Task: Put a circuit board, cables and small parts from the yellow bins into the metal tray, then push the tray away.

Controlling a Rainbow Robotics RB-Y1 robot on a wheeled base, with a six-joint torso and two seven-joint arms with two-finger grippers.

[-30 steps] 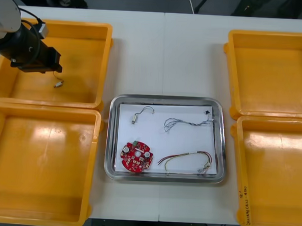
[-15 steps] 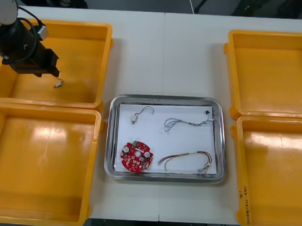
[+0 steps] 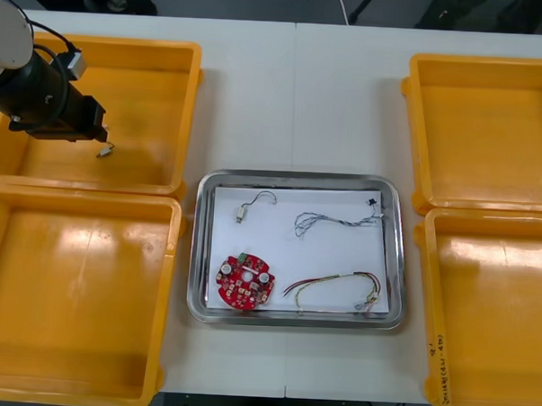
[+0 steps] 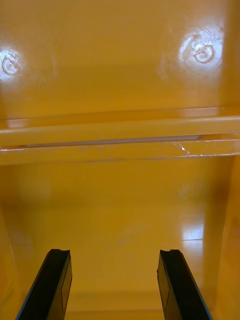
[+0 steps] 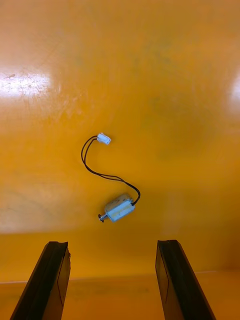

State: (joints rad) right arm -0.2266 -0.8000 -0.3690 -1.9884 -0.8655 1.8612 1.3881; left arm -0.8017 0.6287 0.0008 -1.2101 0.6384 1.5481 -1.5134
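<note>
— Since the tabletop [image 3: 294, 96] holds nearly bare bins [image 3: 192, 119], how full is the tray [image 3: 299, 178]?
— Board [image 3: 245, 282] at seven o'clock, two cables [image 3: 329, 223], one small part [image 3: 244, 211] at eleven.
— Left to do?
— Both claws released, empty: right claw [image 4: 114, 252] over a bin, left claw [image 5: 111, 244] above another part [image 5: 119, 207] in the ten-o'clock bin. Then, I'd say, pushing.

Yellow bins [image 3: 150, 90], glossy with pale glare. Shiny silver tray [image 3: 299, 178], white inside. Red board [image 3: 245, 282], silver dots. Twisted blue-and-white cable [image 3: 329, 222]; red-and-yellow cable [image 3: 335, 282]. Silver part [image 5: 119, 207], black wire, white plug. Pale table [image 3: 294, 96].
</note>
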